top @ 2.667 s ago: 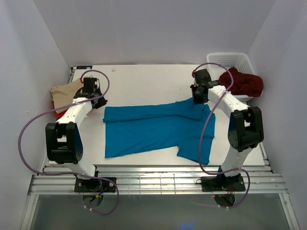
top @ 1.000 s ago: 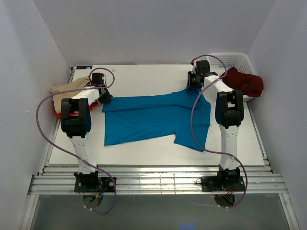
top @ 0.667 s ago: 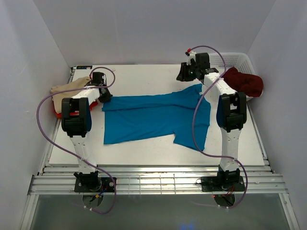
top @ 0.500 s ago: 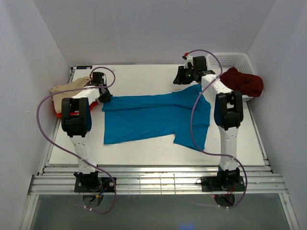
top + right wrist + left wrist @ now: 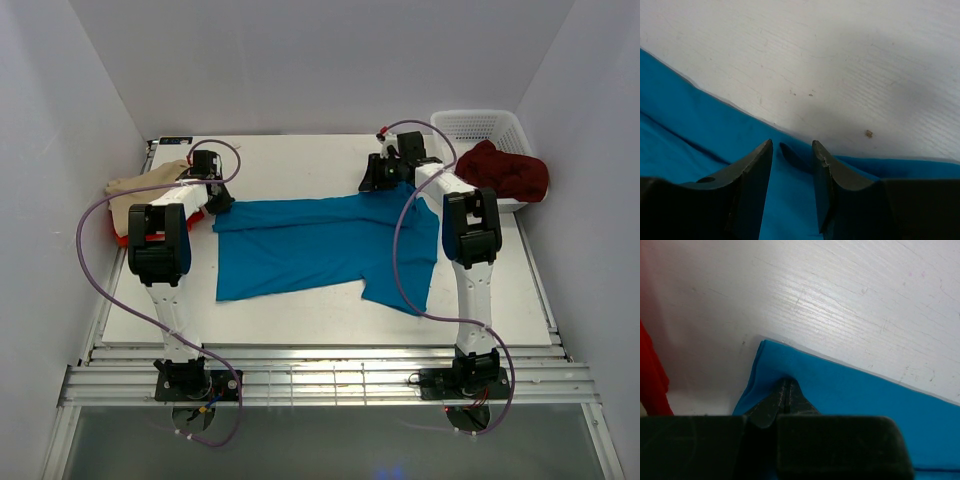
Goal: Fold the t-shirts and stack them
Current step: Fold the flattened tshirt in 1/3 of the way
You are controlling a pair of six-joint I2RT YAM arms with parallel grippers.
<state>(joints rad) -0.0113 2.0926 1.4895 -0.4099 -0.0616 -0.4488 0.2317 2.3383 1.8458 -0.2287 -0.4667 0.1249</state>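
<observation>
Teal t-shirt readied for folding.
One corner is pinched by the left fingers; the far hem is straddled by the half-open right fingers.

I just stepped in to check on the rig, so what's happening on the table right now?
Two arms are working on a teal t-shirt spread on the table. The left gripper is shut on its far left corner. The right gripper is open, jaws apart at the shirt's far edge toward the right, gripping nothing. A beige t-shirt lies on a red t-shirt at far left, and a maroon t-shirt hangs over the white basket.
</observation>
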